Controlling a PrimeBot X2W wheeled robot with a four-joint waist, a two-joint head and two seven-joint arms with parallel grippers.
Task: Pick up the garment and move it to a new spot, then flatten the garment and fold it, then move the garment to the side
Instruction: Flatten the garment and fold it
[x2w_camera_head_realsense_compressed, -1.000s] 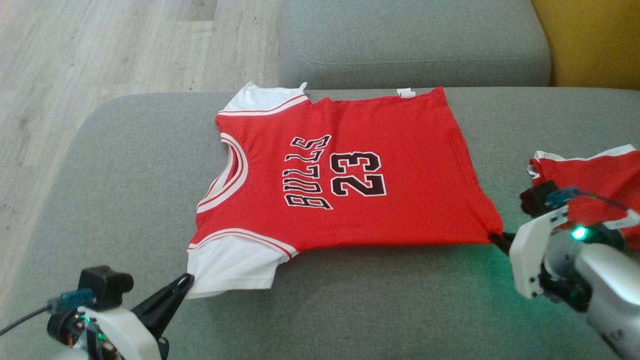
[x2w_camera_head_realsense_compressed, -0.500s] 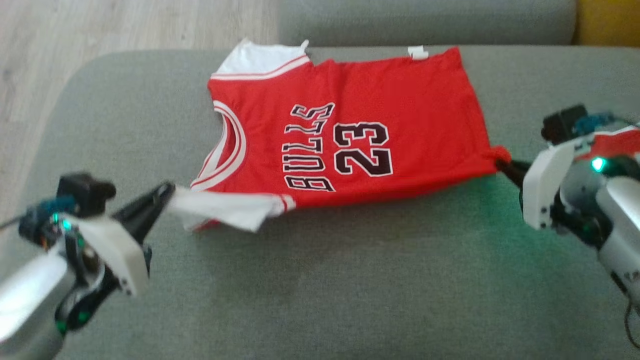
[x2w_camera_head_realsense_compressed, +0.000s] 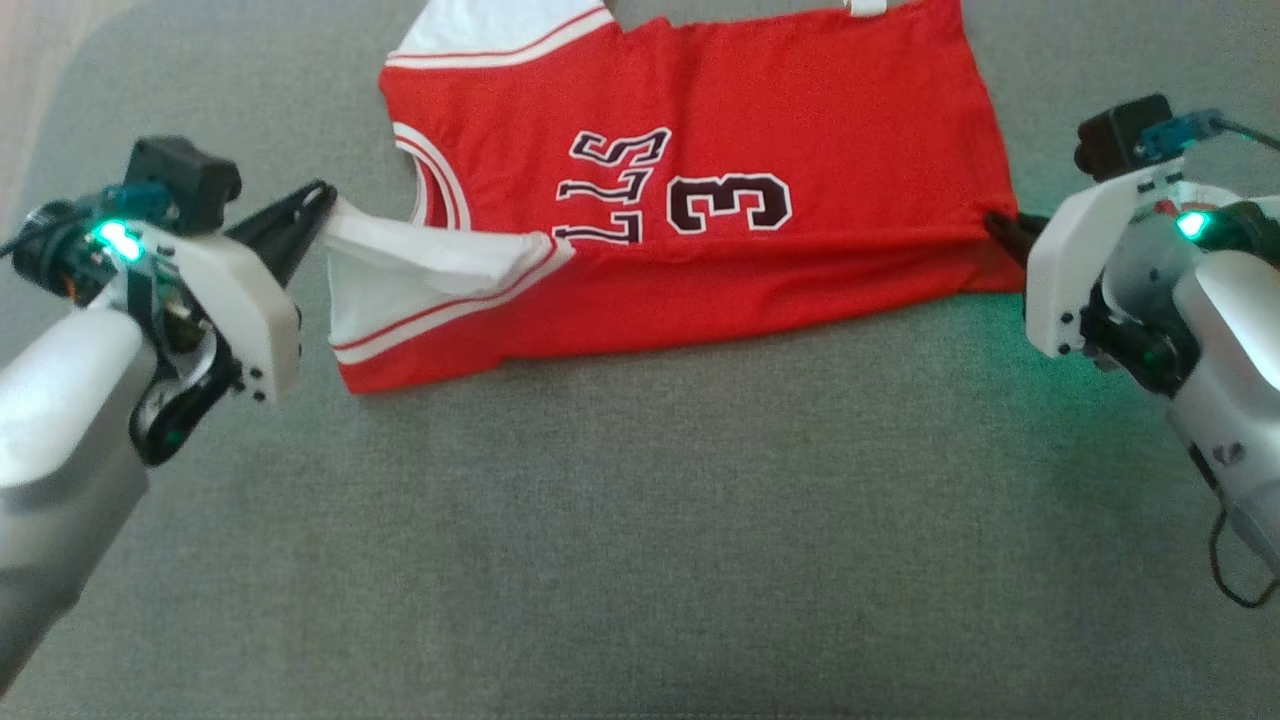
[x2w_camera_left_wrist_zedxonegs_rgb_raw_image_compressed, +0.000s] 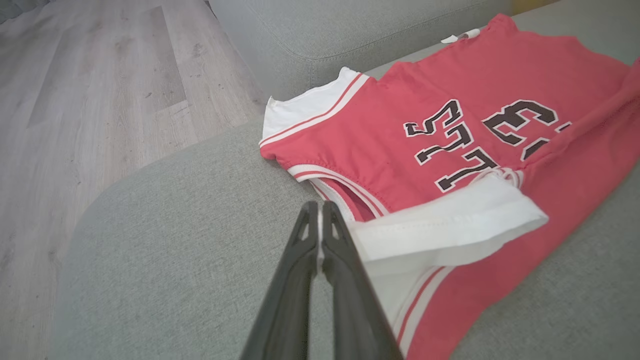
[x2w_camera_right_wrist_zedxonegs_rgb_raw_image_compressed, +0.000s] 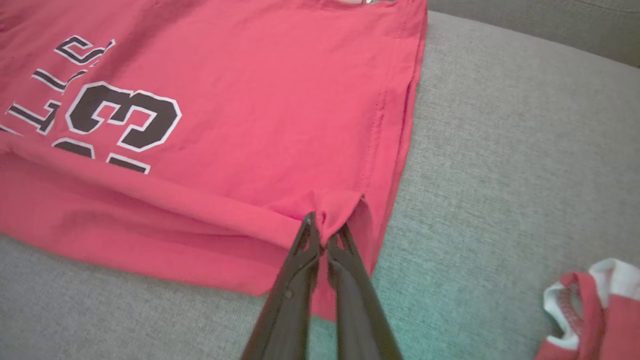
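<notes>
The garment (x2w_camera_head_realsense_compressed: 760, 110) runs off my view's far edge; a fold hides some lettering. Left end effector (x2w_camera_head_realsense_compressed: 322, 198) pinches its shoulder, right end effector (x2w_camera_head_realsense_compressed: 1000, 225) its hem; near sofa (x2w_camera_head_realsense_compressed: 640, 520) lies open.

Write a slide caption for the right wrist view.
Right gripper pinches the red jersey by its hem corner, near edge folded over part of the number, on a grey sofa cushion.

Red jersey (x2w_camera_head_realsense_compressed: 850, 120), white shoulder panels, black-and-white lettering, spread on grey cushion (x2w_camera_head_realsense_compressed: 640, 520); near edge lifted, folded over front, hiding half of number.
</notes>
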